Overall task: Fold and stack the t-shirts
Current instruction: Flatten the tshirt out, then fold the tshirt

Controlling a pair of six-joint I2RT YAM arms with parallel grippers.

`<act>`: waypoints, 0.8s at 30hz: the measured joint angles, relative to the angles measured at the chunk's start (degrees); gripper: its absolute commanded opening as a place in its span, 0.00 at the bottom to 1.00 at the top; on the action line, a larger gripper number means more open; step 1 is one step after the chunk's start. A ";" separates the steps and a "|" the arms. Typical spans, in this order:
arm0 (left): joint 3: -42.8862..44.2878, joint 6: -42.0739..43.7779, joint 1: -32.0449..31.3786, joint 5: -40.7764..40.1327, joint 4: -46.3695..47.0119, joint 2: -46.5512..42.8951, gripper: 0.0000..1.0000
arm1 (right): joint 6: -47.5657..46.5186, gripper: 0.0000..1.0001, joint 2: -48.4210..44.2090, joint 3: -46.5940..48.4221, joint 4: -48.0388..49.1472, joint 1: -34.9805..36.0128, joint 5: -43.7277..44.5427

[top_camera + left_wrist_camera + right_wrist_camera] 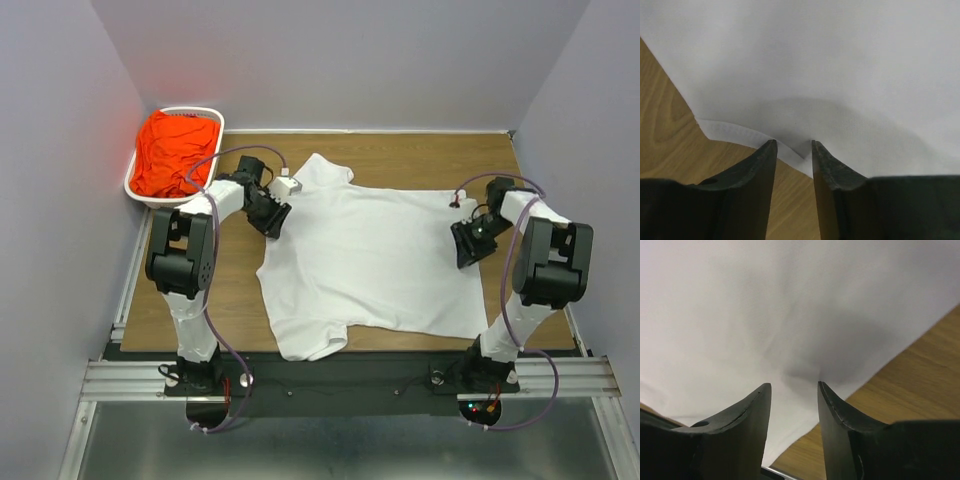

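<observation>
From the top camera I see a white t-shirt [370, 265] spread flat across the middle of the wooden desk [230, 300]. One sleeve points to the far side and the other hangs at the near edge. An orange-red t-shirt [175, 150] is bunched up inside a white slotted basket [137, 192] at the far left corner of the desk, well apart from the white one. The left end effector [278, 222] sits at the left edge of the white shirt, just below the far sleeve. The right end effector [464, 246] sits on the shirt's right edge, near its far corner.

From the left wrist camera, the left end effector [792, 145] has its two dark fingers apart with a narrow gap between them. The white t-shirt [815, 60] fills most of the view. Its stitched edge band runs across that gap, with bare desk [670, 130] to the left and below.

From the right wrist camera, the right end effector [794, 387] also has its fingers apart, not clamped on anything. The white t-shirt [765, 305] lies smooth under and beyond the tips, and its edge slants across the wooden desk [920, 370] on the right.
</observation>
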 measured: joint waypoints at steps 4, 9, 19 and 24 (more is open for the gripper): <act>10.71 -0.96 0.83 4.31 -4.15 0.44 0.64 | 2.64 0.54 3.50 13.07 -3.52 -2.64 -3.48; 30.56 -6.03 0.46 7.10 0.33 5.35 0.67 | 7.76 0.54 12.52 35.36 -1.46 -4.87 -5.51; 49.55 -21.68 0.17 5.22 13.44 25.00 0.67 | 19.21 0.50 31.41 54.95 1.90 -5.11 -4.92; 51.52 -25.70 0.15 3.65 16.55 33.07 0.67 | 23.74 0.50 36.24 56.39 2.71 -5.09 -4.39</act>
